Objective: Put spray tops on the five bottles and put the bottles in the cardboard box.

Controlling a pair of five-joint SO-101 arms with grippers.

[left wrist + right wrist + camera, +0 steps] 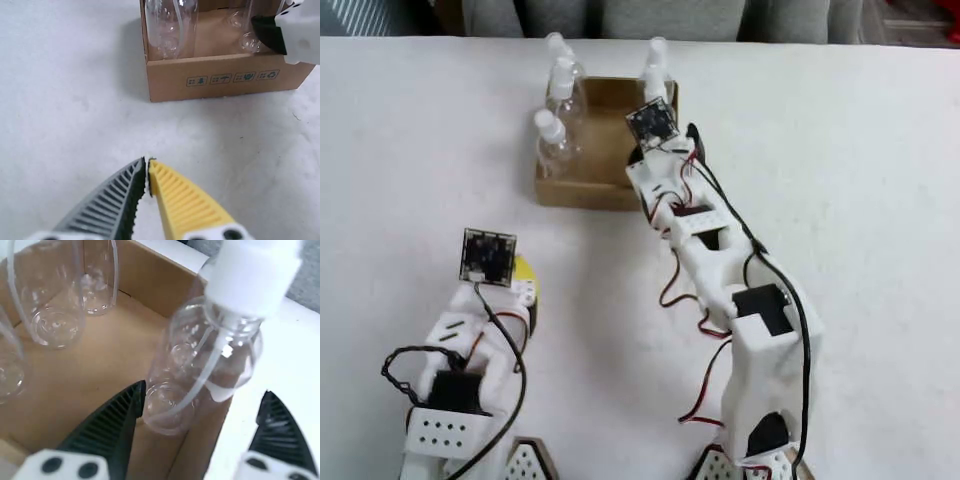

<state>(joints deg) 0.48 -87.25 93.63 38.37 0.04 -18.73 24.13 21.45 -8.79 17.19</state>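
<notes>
In the cardboard box (582,192), clear bottles (563,95).

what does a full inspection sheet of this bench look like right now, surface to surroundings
surface: white table, no spills seen
job's things: cardboard box on the table; at least four clear bottles standing inside it; those whose necks show carry spray tops
clutter: nothing seen
grippers: left gripper shut and empty, low over the table short of the box; right gripper open astride a spray-topped bottle by the box's wall
cables: red and black wires hang loose along the right arm; black loop beside the left arm
surroundings: grey shapes past the table's far edge
</notes>
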